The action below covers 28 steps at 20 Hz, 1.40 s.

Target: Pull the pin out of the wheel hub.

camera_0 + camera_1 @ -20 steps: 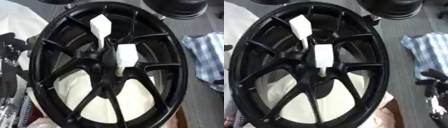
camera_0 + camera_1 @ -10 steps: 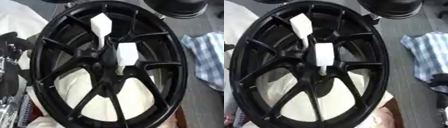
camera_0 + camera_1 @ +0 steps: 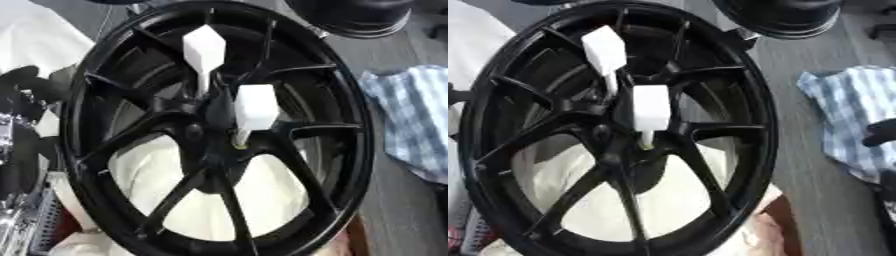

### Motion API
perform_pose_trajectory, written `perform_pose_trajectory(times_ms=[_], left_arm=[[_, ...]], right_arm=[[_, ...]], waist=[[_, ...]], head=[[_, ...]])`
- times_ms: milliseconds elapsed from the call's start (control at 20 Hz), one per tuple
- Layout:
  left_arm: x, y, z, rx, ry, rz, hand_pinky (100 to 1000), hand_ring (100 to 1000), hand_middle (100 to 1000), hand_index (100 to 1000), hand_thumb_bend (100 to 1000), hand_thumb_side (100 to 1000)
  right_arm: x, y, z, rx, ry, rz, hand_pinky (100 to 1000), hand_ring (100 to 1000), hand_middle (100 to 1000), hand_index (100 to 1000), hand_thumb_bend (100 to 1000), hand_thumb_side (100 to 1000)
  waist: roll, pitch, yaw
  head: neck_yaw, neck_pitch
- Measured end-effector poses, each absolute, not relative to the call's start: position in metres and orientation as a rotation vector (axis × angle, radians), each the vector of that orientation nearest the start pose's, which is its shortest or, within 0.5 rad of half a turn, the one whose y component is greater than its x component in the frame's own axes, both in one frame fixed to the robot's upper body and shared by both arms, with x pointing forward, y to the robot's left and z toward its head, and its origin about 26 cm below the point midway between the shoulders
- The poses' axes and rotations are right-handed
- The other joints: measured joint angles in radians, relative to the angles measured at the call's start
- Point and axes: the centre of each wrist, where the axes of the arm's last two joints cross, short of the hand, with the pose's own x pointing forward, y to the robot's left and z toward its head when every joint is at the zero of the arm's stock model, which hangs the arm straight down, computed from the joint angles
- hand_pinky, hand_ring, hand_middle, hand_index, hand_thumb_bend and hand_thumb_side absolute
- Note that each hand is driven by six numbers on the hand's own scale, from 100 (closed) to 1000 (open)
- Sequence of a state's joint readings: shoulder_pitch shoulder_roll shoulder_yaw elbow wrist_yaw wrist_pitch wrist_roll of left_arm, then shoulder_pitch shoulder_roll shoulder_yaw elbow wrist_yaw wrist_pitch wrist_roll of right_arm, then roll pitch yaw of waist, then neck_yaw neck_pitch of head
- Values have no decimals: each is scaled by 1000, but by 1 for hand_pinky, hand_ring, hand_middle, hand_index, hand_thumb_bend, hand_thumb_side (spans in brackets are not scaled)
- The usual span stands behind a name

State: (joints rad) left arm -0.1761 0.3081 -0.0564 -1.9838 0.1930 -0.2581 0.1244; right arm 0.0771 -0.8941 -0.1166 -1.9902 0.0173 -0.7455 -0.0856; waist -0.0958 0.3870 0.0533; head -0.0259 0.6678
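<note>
Two white pins stand stiff in the black wheel hub; pinch a blocky head. Your left robot hand holds nothing; its fingers are unclear.

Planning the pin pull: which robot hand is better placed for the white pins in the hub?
Left, probably. The left robot hand sits right against the wheel rim, level with the white pins. The right robot hand shows only at the far edge, over the checkered cloth, apart from the rim.
</note>
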Motion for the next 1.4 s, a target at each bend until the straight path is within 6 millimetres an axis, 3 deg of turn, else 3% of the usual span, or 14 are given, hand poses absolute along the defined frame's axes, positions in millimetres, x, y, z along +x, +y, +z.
perform_pose_trajectory(times_ms=[350,650,1150,1400], left_arm=[[286,258,154,-63,-2369,-127,729,600,577,761,100,638],[285,257,152,-68,-2356,-136,728,600,577,761,100,638],[285,257,151,-74,-2339,-155,728,600,577,762,100,646],[284,257,149,-74,-2329,-156,728,599,577,762,100,652]], right_arm=[[266,-377,264,535,2956,-1600,819,729,760,832,100,214],[273,-362,298,572,2700,-1877,843,768,768,823,100,198],[282,-336,307,558,2381,-2185,854,800,782,823,100,215],[287,-323,306,547,2303,-2260,849,803,789,825,100,219]], waist=[[-7,-20,21],[-12,-36,31],[-22,-41,51],[-28,-41,57]], head=[[-16,15],[-28,22],[-56,25],[-56,24]])
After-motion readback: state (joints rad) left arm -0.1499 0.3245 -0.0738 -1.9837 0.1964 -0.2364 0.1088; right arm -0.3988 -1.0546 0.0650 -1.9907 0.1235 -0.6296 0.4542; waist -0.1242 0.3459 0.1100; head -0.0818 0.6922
